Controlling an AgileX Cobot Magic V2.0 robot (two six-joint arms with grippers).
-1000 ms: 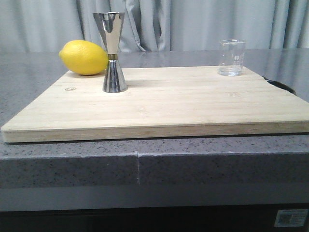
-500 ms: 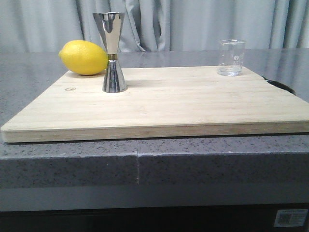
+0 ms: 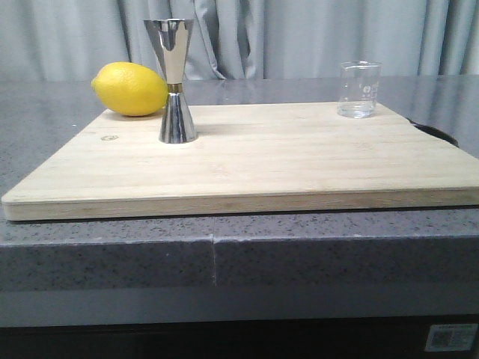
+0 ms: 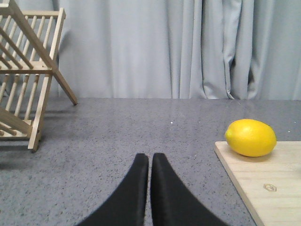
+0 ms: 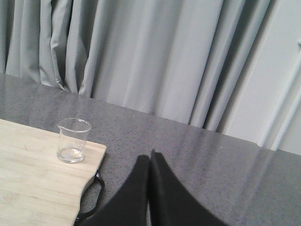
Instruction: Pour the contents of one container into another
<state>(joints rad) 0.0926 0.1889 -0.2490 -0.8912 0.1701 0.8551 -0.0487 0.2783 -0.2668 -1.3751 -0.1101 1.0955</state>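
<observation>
Since nothing at all is seen to shift across the last second, the pour can be taken as not started yet: the glass beaker (image 3: pixel 359 90) is parked in the same spot, upright near the far right corner of the cutting board (image 3: pixel 247 161), and it looks pretty much empty, though a thin film of liquid at the bottom can't be ruled out. Well apart from it, toward the board's left side, the steel jigger (image 3: pixel 174 81) is stood upright, with the lemon (image 3: pixel 130 89) tucked just behind it.

No arm is caught in the front view. From the right wrist view, the right claw (image 5: pixel 150 155) is held pressed together with nothing in it, over bare counter (image 5: pixel 197 155) off the board's handle end, the beaker (image 5: pixel 73 140) being near but clearly apart from it. The left claw (image 4: pixel 149 157) is likewise closed up and empty, off the board's left edge, with the drying rack (image 4: pixel 28 75) off to the side.
</observation>
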